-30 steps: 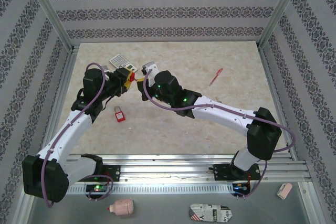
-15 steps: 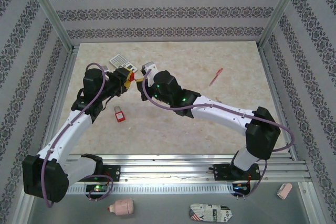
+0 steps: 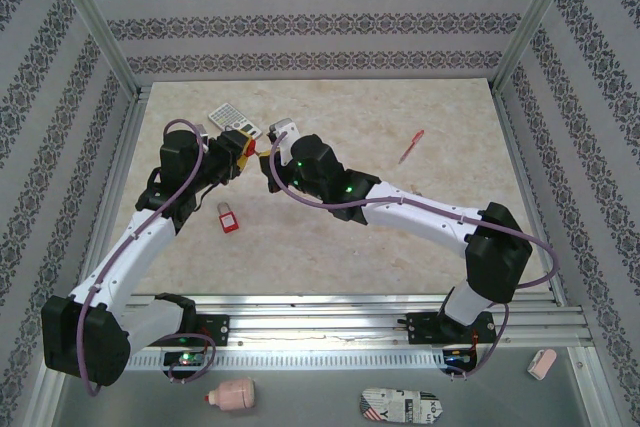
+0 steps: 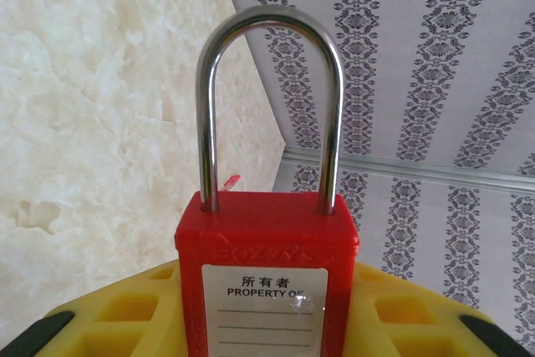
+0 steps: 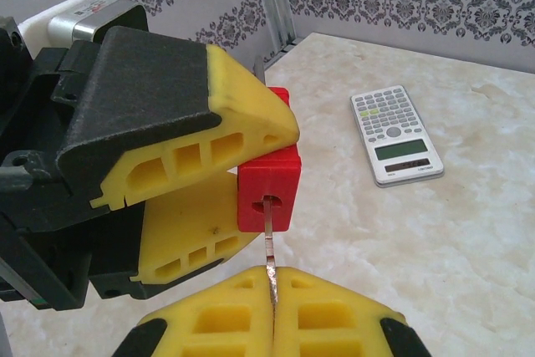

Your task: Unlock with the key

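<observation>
left gripper (image 5: 263, 177) clamped on the red padlock (image 5: 269, 191), held up just beside the calculator (image 5: 397, 134). right gripper (image 5: 273, 290) pinched tight on the key (image 5: 269, 244), its blade tip in the padlock's keyhole. both legs of the shackle (image 4: 267, 17) seated.

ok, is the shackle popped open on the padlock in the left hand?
No: in the left wrist view, both legs of the shackle sit down in the body of the red padlock.

Left gripper (image 3: 246, 146), clamped on the padlock (image 5: 269, 181), faces right gripper (image 5: 272, 277), pinching the key (image 5: 268, 240); their fingertips nearly touch just beside the calculator (image 3: 233, 119)
</observation>
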### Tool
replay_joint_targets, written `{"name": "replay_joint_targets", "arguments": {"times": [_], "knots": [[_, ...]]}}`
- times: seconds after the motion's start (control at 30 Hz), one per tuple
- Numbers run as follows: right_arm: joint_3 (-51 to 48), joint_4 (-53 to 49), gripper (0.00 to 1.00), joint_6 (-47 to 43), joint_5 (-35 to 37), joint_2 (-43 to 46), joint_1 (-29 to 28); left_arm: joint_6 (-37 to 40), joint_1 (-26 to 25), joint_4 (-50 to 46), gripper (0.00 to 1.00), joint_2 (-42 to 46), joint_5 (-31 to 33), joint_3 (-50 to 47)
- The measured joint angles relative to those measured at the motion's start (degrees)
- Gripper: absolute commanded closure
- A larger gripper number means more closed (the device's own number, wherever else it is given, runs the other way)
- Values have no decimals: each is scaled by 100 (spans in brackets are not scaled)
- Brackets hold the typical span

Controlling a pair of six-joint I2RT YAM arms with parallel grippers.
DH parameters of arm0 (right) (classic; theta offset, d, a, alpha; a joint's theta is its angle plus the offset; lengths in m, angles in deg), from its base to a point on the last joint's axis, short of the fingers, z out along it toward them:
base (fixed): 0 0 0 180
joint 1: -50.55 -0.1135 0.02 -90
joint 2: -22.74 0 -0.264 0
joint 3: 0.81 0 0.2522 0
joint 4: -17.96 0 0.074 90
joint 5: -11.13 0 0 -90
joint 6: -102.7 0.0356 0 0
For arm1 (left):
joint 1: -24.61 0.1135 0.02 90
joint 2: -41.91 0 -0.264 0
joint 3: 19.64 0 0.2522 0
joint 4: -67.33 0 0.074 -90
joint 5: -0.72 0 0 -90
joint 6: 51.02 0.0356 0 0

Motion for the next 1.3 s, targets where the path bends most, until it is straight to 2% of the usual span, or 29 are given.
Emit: {"name": "replay_joint_targets", "arguments": {"times": [0.9,1.3], "knots": [[-7,15,100,264,-46,52,118,66,-190,269,100,-107,70,26],[101,-175,100,55,-48,-22,190,81,-413,164,100,-179,487,92]]}}
